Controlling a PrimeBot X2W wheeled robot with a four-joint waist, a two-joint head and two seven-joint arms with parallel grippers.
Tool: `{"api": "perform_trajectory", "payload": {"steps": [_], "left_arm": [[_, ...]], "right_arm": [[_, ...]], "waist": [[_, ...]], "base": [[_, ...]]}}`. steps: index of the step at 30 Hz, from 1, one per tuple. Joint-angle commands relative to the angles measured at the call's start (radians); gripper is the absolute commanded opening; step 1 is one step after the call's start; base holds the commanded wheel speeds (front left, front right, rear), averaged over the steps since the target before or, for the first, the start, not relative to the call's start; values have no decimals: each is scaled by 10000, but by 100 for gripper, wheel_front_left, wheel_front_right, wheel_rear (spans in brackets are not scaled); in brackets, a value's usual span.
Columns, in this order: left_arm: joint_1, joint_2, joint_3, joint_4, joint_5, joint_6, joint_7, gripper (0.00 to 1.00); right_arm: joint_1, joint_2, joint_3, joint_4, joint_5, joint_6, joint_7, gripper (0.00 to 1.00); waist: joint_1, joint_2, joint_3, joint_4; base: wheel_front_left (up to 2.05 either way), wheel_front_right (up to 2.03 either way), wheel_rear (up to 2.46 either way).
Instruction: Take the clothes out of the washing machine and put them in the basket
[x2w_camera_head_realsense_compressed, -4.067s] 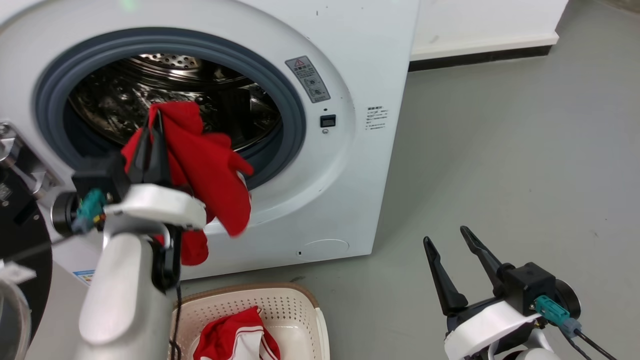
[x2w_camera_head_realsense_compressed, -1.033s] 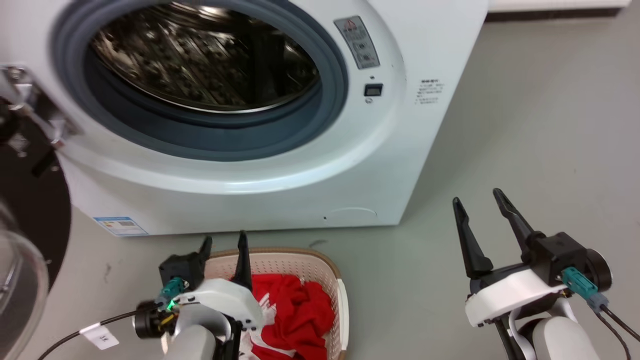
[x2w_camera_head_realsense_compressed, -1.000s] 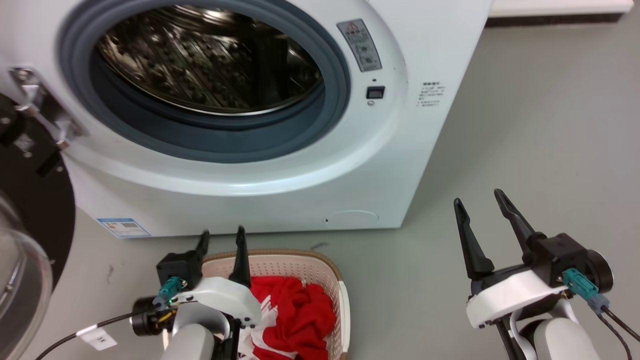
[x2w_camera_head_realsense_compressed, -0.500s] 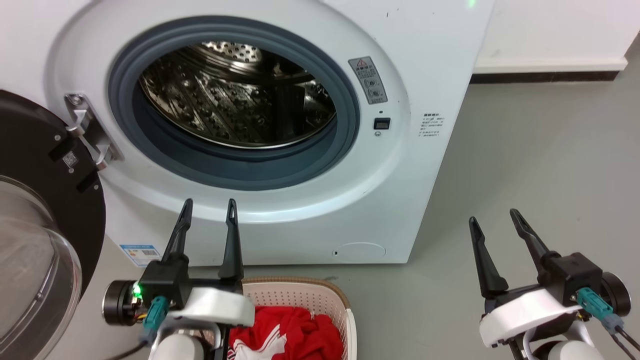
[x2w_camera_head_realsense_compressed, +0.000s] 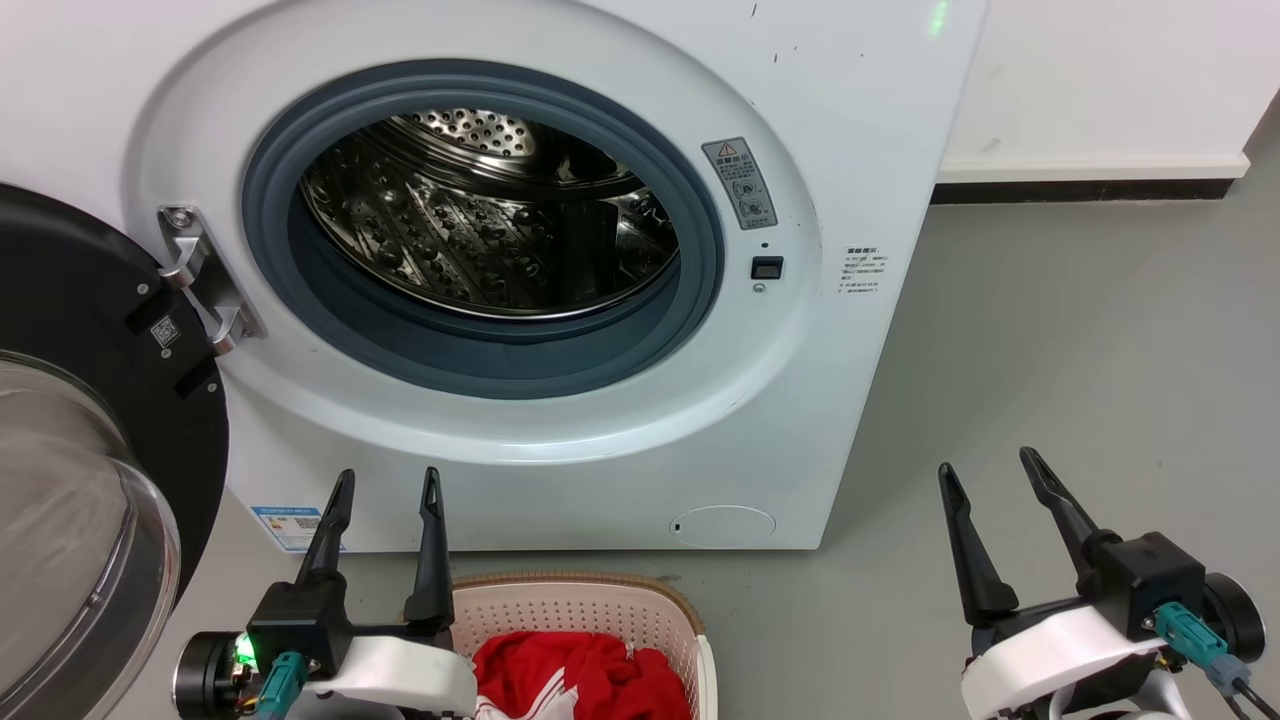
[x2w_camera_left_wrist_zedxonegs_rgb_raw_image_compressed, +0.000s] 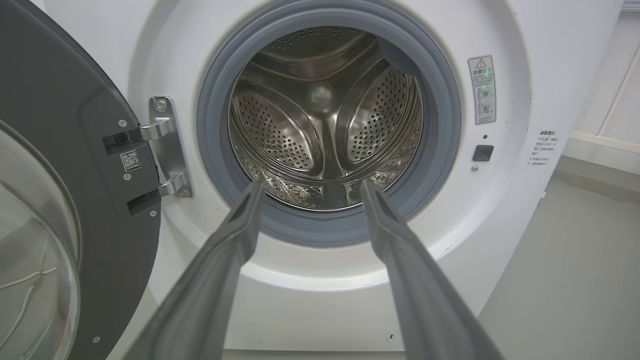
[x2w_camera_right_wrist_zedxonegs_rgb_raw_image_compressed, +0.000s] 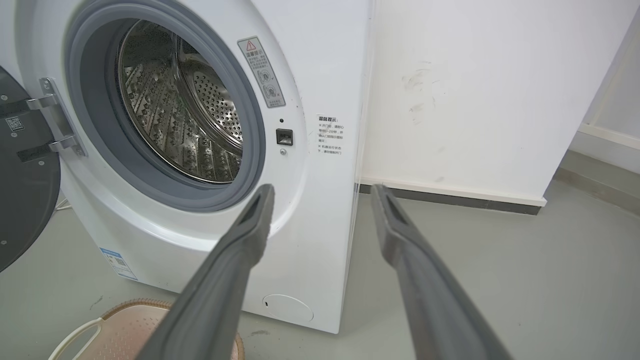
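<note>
The white washing machine (x2w_camera_head_realsense_compressed: 850, 120) fills the upper head view, its door (x2w_camera_head_realsense_compressed: 80, 330) swung open to the left and its steel drum (x2w_camera_head_realsense_compressed: 480, 220) holding no fabric that I can see. Red clothes (x2w_camera_head_realsense_compressed: 580, 675) with white stripes lie in the cream basket (x2w_camera_head_realsense_compressed: 600, 600) on the floor below the porthole. Just left of the basket, my left gripper (x2w_camera_head_realsense_compressed: 388, 480) is open with nothing between its fingers, pointing at the machine (x2w_camera_left_wrist_zedxonegs_rgb_raw_image_compressed: 500, 210). Far to the right, over bare floor, my right gripper (x2w_camera_head_realsense_compressed: 985, 462) is open and holds nothing.
Grey floor (x2w_camera_head_realsense_compressed: 1080, 330) stretches to the right of the machine up to a white wall (x2w_camera_head_realsense_compressed: 1100, 80) with a dark skirting strip. The open door's glass bowl (x2w_camera_head_realsense_compressed: 70, 520) bulges out at the lower left, close to my left arm. The basket rim (x2w_camera_right_wrist_zedxonegs_rgb_raw_image_compressed: 125, 306) shows in the right wrist view.
The red garment held at the porthole four seconds ago now lies in the basket, released. My left gripper has risen from the basket and stands open. The camera has tilted up.
</note>
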Motion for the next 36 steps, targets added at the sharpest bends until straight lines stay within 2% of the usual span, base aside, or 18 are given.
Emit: {"api": "perform_trajectory", "payload": {"steps": [1,23,24,28,36], "left_arm": [[46,37,3,-40,-55,24,18,100],[-5,157,-132,-46,-175,159,67,100],[17,128,-133,-33,-171,102,100,0],[79,101,-130,151,-356,53,130,0],[-76,65,99,354,-2027,-175,493,0]], "right_arm": [[59,2,-1,-39,-7,-7,12,100],[-60,2,11,60,118,-7,-63,100],[-4,0,14,51,77,0,-21,0],[105,2,72,175,261,0,-39,0],[-71,-125,-6,442,2188,0,82,0]], "waist": [[1,0,13,2],[1,0,172,-74],[1,0,174,-74],[2,0,173,-72],[2,0,155,-52]], "base": [[0,0,0],[0,0,0],[0,0,0],[0,0,0],[0,0,0]]}}
